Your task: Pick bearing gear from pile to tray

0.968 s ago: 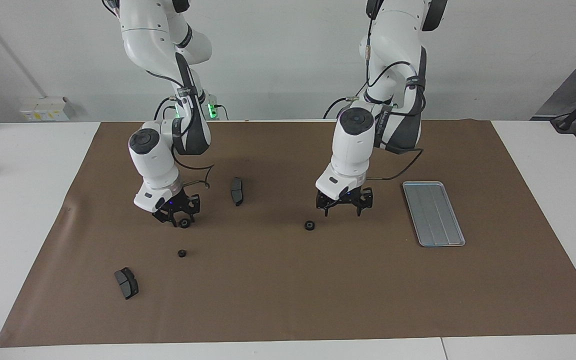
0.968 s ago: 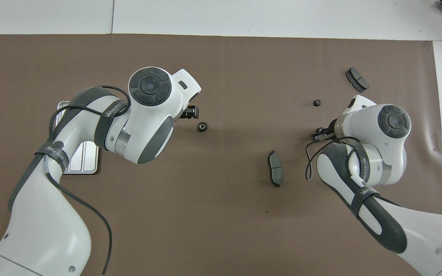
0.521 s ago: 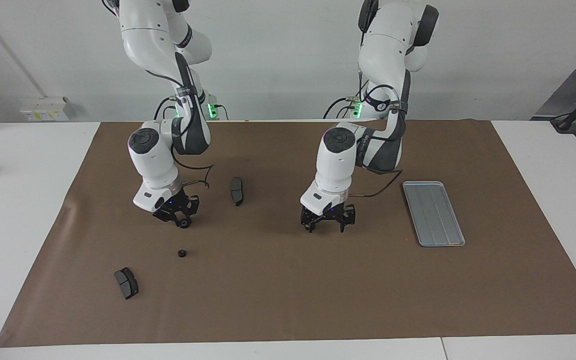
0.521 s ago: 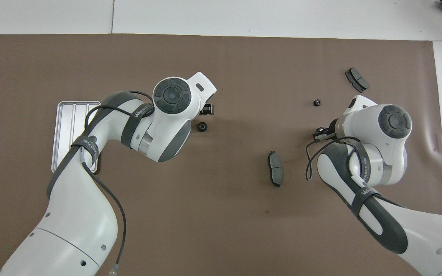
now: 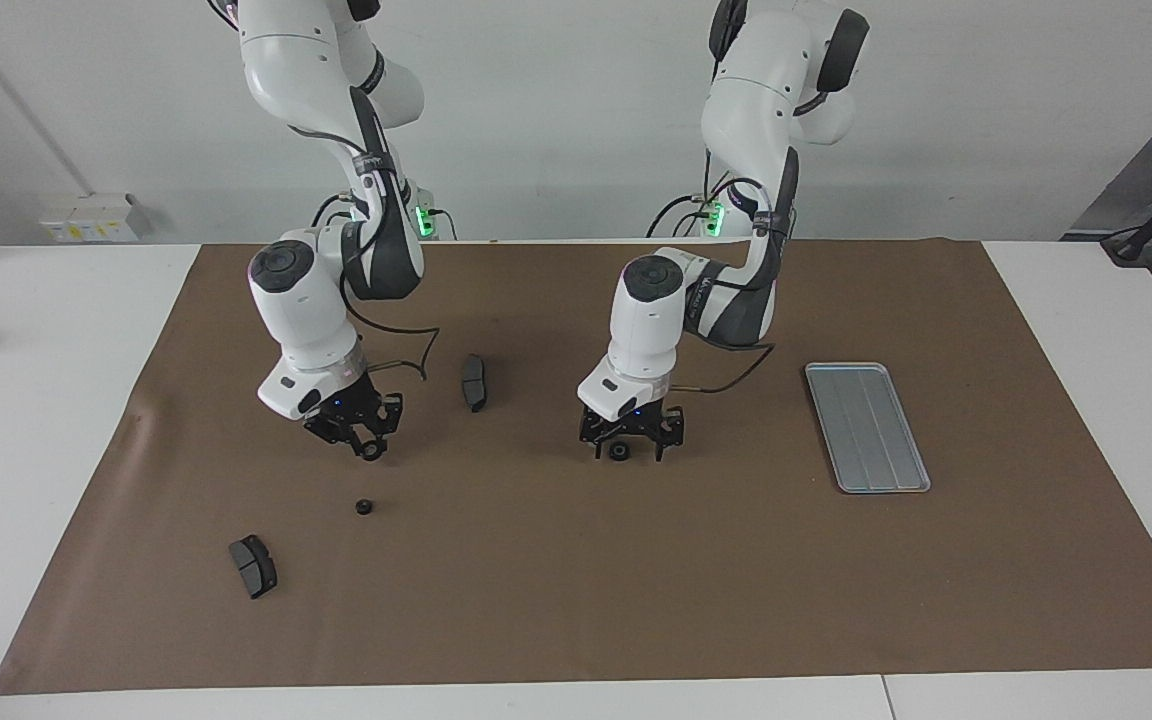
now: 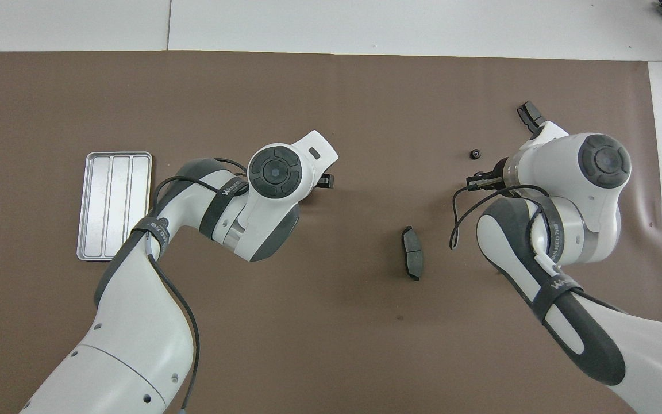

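The silver tray (image 5: 866, 427) lies toward the left arm's end of the table; it also shows in the overhead view (image 6: 114, 214). My left gripper (image 5: 627, 447) is low on the mat, open, with a black gear (image 5: 619, 452) between its fingers. In the overhead view that gear is hidden under the left hand, and only one of its fingers (image 6: 324, 182) shows. My right gripper (image 5: 364, 445) is shut on a second black gear (image 5: 372, 453), just above the mat. A third gear (image 5: 364, 507) lies loose on the mat, also seen from overhead (image 6: 474, 154).
One dark brake pad (image 5: 474, 382) lies between the two grippers, also seen from overhead (image 6: 412, 260). Another brake pad (image 5: 253, 566) lies farther from the robots toward the right arm's end. No white bracket is in view. A brown mat (image 5: 576, 600) covers the table.
My left gripper moved away from the tray and came down around the middle gear. My right gripper closed on its gear and rose slightly.
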Motion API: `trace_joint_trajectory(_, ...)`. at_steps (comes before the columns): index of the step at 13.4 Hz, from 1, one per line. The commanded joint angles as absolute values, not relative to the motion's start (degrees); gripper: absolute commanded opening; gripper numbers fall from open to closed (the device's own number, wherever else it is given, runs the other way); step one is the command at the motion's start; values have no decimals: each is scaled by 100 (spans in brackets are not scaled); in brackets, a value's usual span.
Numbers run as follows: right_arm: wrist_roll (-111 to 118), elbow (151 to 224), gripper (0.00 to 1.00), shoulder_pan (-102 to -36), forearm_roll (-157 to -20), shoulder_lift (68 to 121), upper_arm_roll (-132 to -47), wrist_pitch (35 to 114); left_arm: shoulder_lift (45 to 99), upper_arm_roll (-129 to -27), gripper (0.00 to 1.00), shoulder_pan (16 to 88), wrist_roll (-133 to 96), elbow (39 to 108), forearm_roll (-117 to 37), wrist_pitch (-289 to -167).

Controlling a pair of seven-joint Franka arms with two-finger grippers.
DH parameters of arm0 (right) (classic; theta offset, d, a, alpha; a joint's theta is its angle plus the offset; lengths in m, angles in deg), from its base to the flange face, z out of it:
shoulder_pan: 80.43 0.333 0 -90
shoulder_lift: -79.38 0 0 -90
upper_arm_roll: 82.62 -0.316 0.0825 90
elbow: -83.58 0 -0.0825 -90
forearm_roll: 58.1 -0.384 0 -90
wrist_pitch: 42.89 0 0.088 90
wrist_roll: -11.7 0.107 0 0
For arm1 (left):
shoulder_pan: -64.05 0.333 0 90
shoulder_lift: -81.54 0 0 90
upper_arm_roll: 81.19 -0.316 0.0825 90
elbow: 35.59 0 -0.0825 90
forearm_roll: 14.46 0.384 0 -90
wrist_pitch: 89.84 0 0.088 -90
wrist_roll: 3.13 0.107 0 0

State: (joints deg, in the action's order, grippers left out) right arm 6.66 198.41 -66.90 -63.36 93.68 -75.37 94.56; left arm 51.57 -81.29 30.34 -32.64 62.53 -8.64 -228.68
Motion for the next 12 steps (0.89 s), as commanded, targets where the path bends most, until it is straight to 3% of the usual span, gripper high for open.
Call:
trace_joint_trajectory(1,845,19495,0,-6707,-6416,9265,-7567,8897,5412,-8216,100,2907,-3354,6627,-875,-23029)
trace_joint_trajectory(2,1028,19346,0,-6707,-6408,9221,-7611,8651,5420,-8216,97,2890,-3372,6653,-875,-23029)
trace_joint_trajectory(4,1389,18942,0,-6698,-6408,9230,-7769,8229,5429,-8216,63,2890,-3538,6662,-875,-23020)
trace_joint_trajectory(6,1539,18791,0,-6629,-6408,9265,-7778,8121,5490,-8216,45,2837,-3600,6776,-875,-22985)
trace_joint_trajectory(12,1601,18799,0,-6602,-6408,9265,-7778,8156,5517,-8216,45,2811,-3680,6873,-875,-22941)
